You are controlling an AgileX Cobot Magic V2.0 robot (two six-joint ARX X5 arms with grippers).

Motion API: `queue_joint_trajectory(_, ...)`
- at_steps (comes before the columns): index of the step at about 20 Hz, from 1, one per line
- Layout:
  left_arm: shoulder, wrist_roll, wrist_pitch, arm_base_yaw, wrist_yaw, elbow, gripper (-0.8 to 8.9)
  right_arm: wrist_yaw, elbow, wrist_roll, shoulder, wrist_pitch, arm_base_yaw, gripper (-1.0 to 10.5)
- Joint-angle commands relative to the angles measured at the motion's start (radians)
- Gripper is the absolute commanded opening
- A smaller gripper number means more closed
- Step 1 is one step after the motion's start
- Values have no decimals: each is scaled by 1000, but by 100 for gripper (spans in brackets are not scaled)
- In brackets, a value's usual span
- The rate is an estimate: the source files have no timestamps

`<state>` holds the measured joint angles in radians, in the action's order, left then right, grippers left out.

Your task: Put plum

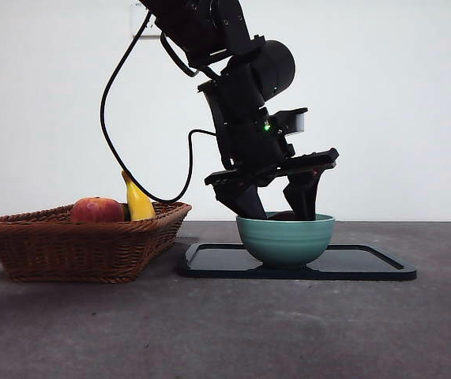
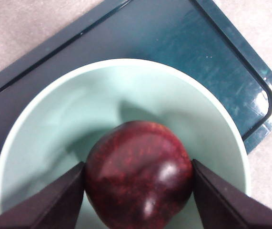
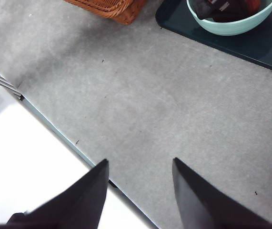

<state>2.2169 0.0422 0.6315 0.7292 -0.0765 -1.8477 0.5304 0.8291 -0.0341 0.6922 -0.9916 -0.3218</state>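
Note:
The plum (image 2: 138,186), glossy dark maroon, sits low inside a pale teal bowl (image 2: 126,62). My left gripper (image 2: 138,164) is shut on it, one black jaw pressed against each side. In the front view this gripper (image 1: 276,212) reaches down into the bowl (image 1: 284,241), whose rim hides nearly all of the plum. The bowl stands on a dark tray (image 1: 367,264). My right gripper (image 3: 138,164) hangs open over bare grey table near its edge, far from the bowl (image 3: 231,26), with nothing between its jaws.
A wicker basket (image 1: 75,245) stands left of the tray, holding a red-orange apple-like fruit (image 1: 97,210) and a yellow banana (image 1: 138,201). The left arm's cable loops above the basket. A white surface (image 3: 26,167) borders the table edge below the right gripper.

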Motion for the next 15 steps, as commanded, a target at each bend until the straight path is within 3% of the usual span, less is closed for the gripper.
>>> queue_joint_trajectory(1,31,-8,12,10,3,-42,273,4,8,-2,3,4,-5,213)
queue_joint_trajectory(8,-3,-31,188,-16,2,-305,275,0,8,-1,3,4,-5,213)
queue_joint_trajectory(15,-303,-30,267,-122,2,-336,276,-7,8,2,0,20,-5,213)
